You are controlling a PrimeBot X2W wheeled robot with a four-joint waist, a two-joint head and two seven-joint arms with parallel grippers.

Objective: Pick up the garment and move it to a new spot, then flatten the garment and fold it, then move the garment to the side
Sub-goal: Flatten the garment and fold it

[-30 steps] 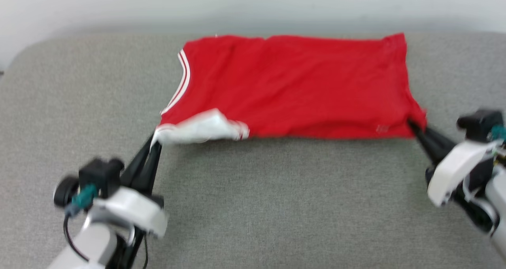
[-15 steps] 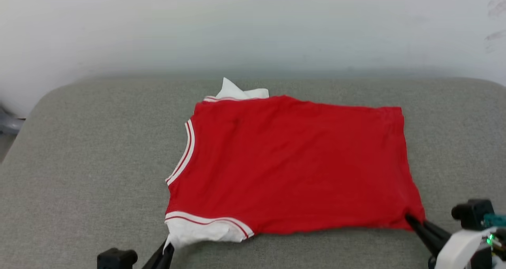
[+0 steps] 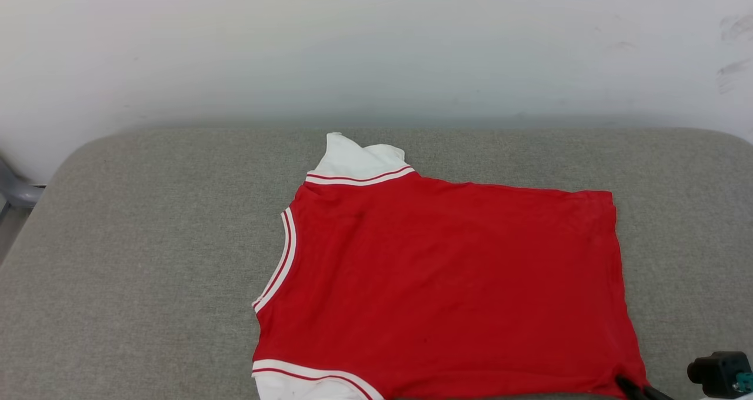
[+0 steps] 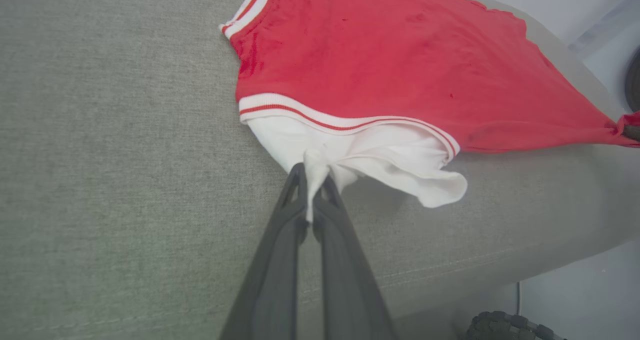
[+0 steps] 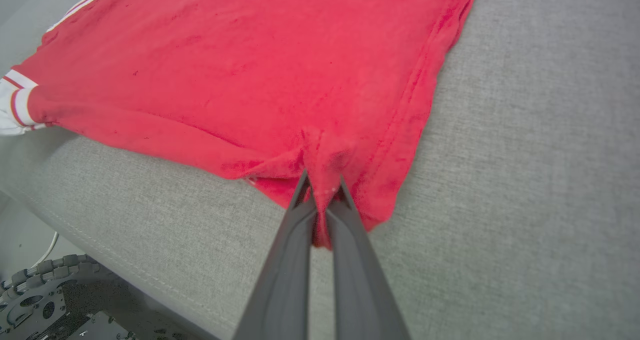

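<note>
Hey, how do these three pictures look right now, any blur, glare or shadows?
Head view: sharp, soft even light, no glare on the garment. Left wrist view: the sleeve throws a faint shadow on the cushion; the left gripper looks softer near the lens. Right wrist view: wide-angle bend along the cushion edge, weave crisp around the right gripper.

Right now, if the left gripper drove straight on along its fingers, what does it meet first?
The left gripper is shut on the white sleeve, so that comes first; beyond it, likely the red body of the shirt.
</note>
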